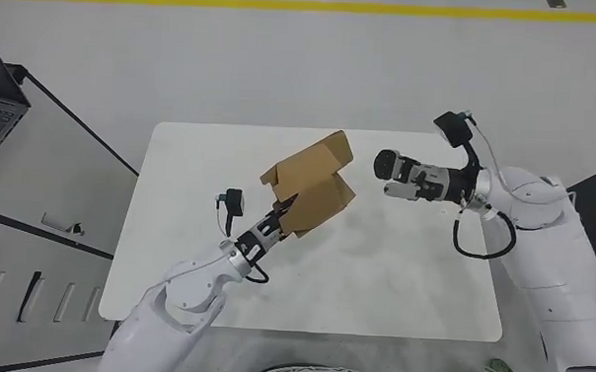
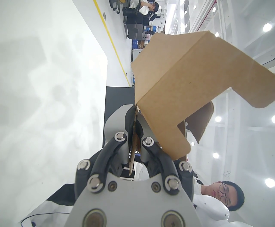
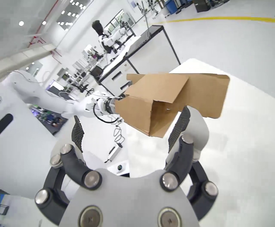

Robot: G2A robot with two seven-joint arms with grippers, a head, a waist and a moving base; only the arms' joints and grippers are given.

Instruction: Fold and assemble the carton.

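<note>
Pinches a wall edge of the carton (image 1: 313, 182) in the left pincer (image 1: 277, 225), lifted above the worktop (image 1: 403, 279), open end angled toward the right pincer (image 1: 385, 177). Holds that one spread, just short of the open end, probably ready for folding.

The carton (image 1: 313, 182) was plain tan-brown cardboard; the table (image 1: 403, 288) was white; the floor stripe (image 1: 285, 5) was yellow; the right gripper (image 3: 131, 121) had black linkages, silver bolts, pale grey fingers and black cross-hatched pads (image 3: 181, 123).
</note>
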